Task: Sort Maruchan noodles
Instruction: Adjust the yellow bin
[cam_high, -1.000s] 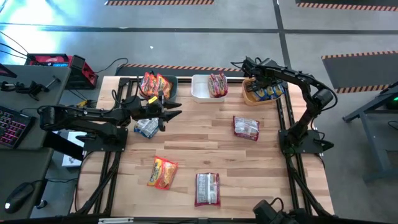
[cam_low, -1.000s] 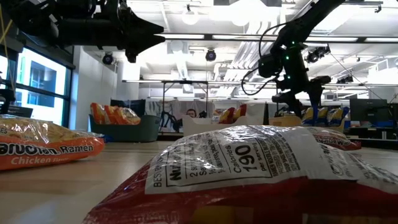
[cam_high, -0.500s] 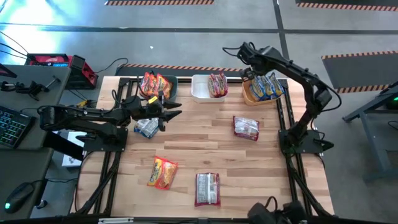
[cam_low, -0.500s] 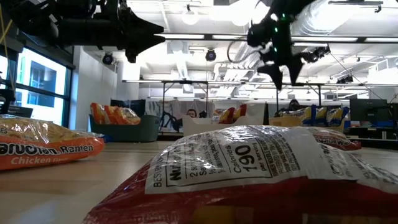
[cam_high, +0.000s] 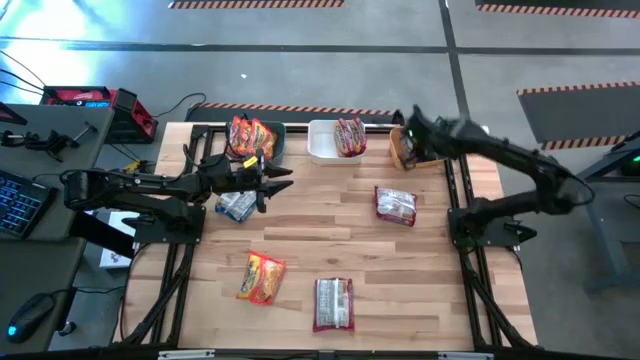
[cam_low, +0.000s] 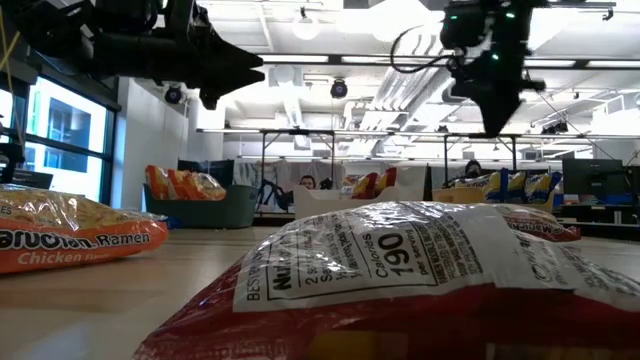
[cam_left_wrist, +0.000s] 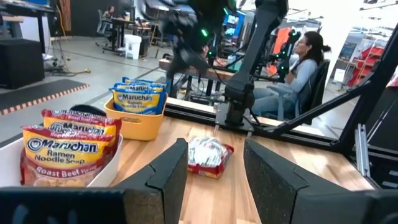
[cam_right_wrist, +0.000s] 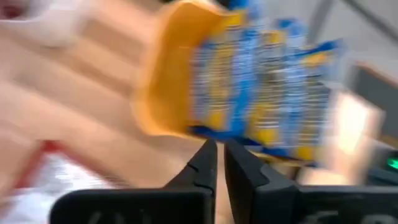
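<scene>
Maruchan noodles stand sorted in three bins at the far edge: orange-red packets (cam_high: 250, 135) in the dark bin, white-maroon ones (cam_high: 350, 135) in the white bin, yellow-blue ones (cam_right_wrist: 267, 93) in the orange bin (cam_high: 398, 158). Loose packets lie flat on the table: a white-maroon one (cam_high: 396, 205), an orange one (cam_high: 262, 277), another white-maroon one (cam_high: 333, 303) and a pale bluish one (cam_high: 237, 205). My left gripper (cam_left_wrist: 214, 168) hangs open and level above the table's left middle, with nothing between its fingers. My right gripper (cam_right_wrist: 221, 165) is shut and empty, high above the orange bin, pointing steeply down.
The white bin (cam_high: 320, 150) and dark bin (cam_high: 280, 145) line the far edge with the orange one. A desk with a keyboard and a red box (cam_high: 85, 98) stands left of the table. A person (cam_left_wrist: 305, 62) sits beyond the table's right side.
My right gripper has risen from just over the orange bin to well above it, and its fingers have shut on nothing. Its arm has swung out toward the table's right. The yellow-blue packets stay in the orange bin.
</scene>
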